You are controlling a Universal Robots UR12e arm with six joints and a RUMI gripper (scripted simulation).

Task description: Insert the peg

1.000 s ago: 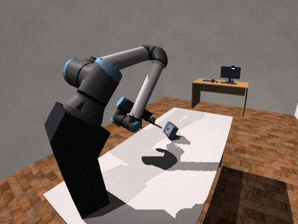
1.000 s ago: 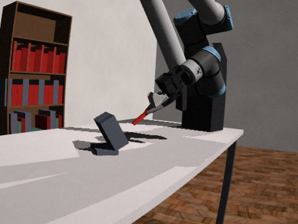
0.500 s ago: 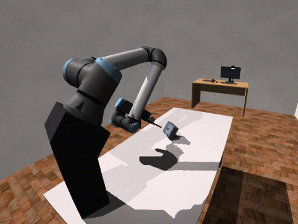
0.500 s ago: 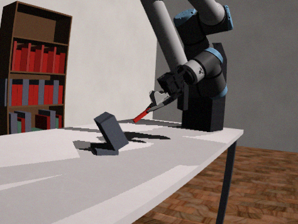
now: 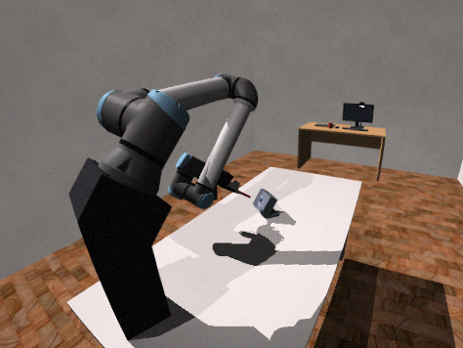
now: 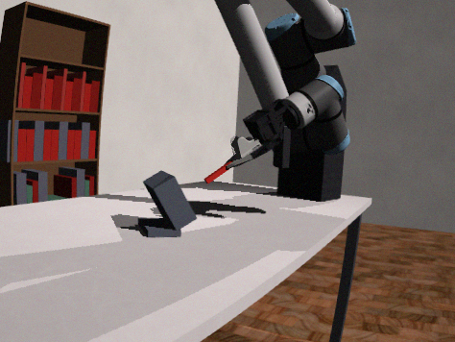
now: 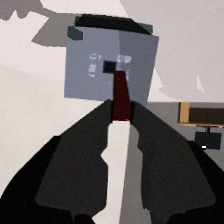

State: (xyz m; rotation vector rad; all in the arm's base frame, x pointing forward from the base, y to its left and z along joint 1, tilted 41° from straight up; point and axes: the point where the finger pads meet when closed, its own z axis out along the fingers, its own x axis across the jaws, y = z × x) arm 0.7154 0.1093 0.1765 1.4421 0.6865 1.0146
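Note:
A grey sloped panel (image 5: 266,201) stands on the white table, also in the exterior view (image 6: 169,201) and in the wrist view (image 7: 112,65). Its small dark square hole (image 7: 108,66) sits near the panel's middle. My gripper (image 6: 238,160) is shut on a red peg (image 6: 217,172), held in the air and apart from the panel, pointing down toward it. The gripper also shows in the top view (image 5: 236,190) with the peg (image 5: 243,195) short of the panel. In the wrist view the gripper (image 7: 120,114) holds the peg (image 7: 120,95) with its tip just below and right of the hole.
The arm's black base (image 5: 119,249) stands at the table's near end. A bookshelf (image 6: 50,106) stands behind the table. A wooden desk with a monitor (image 5: 343,134) is at the back of the room.

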